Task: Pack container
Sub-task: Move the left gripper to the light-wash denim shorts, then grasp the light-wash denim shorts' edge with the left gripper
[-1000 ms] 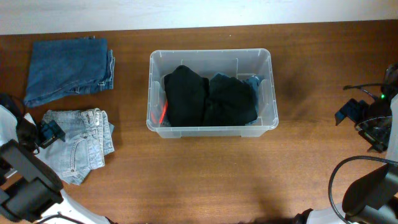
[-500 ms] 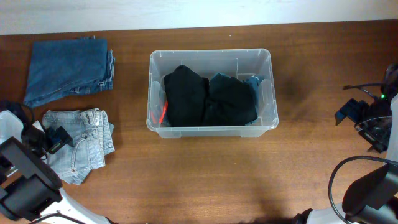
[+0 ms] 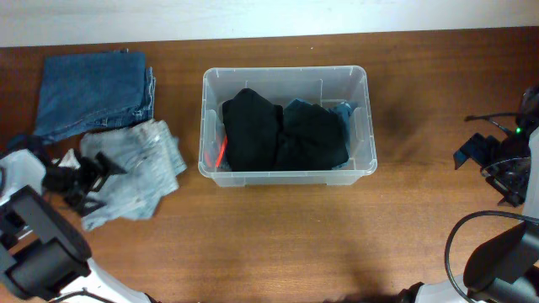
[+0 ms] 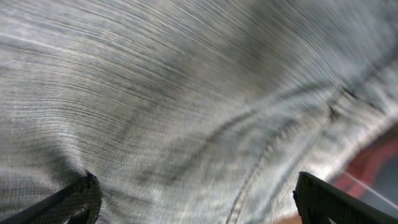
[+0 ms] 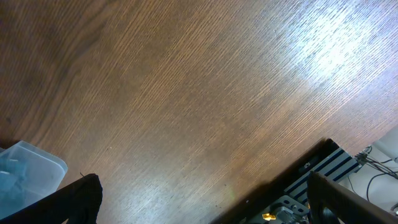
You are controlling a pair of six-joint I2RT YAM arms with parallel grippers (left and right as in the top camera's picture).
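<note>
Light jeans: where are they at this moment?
In the overhead view the light jeans lie bunched on the left of the table, just below the dark jeans and left of the container, with the left pincer at their left edge.

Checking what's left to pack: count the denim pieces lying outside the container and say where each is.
2. Dark blue jeans, folded, at the far-left corner of the table; light washed jeans, rumpled, just in front of them, left of the container. Folds could hide another piece.
</note>
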